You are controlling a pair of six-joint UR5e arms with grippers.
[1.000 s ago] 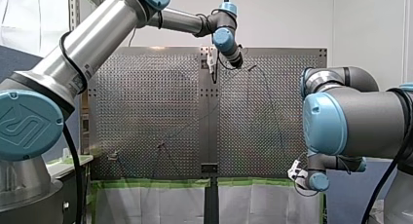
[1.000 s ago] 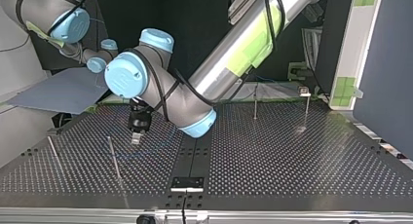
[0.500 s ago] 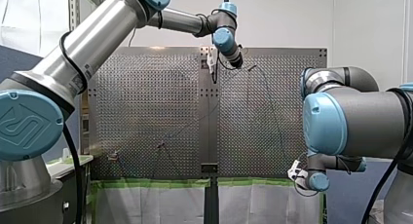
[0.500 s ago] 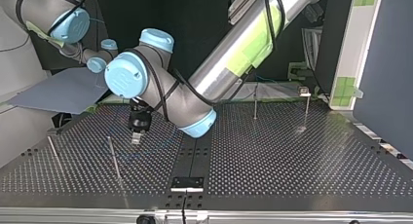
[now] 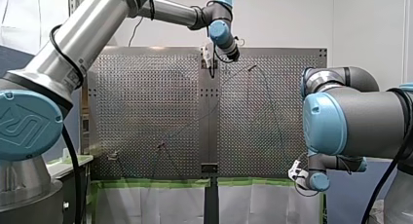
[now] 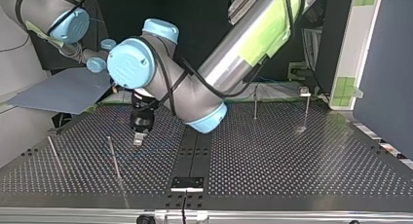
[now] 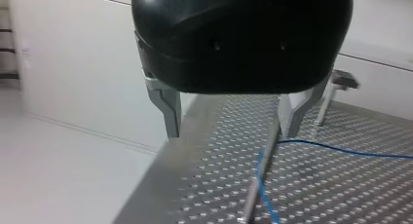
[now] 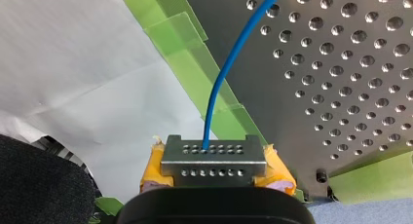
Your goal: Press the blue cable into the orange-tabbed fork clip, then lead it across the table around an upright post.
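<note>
In the right wrist view the blue cable (image 8: 213, 104) runs out from between the yellow pads of my right gripper (image 8: 213, 161), which holds it by a metal block at the table's taped edge. My left gripper (image 7: 231, 131) hangs open over the perforated table, its metal fingers (image 7: 167, 112) bare. An upright post (image 7: 259, 180) stands just ahead of one finger, and the blue cable (image 7: 341, 151) bends around it. In the top view my left gripper (image 6: 139, 139) hovers beside that post (image 6: 113, 158). A small clip on a stalk (image 6: 304, 92) stands at the top view's far right.
More upright posts stand at the top view's left (image 6: 53, 153) and far middle (image 6: 255, 103). A black centre strip (image 6: 195, 151) splits the table. Green tape (image 8: 195, 68) lines the edge by my right gripper (image 5: 296, 174). My left arm (image 5: 97, 29) stretches across the table.
My left arm has shifted a little toward the top-view camera, its gripper still open by the post. My right arm has not moved.
</note>
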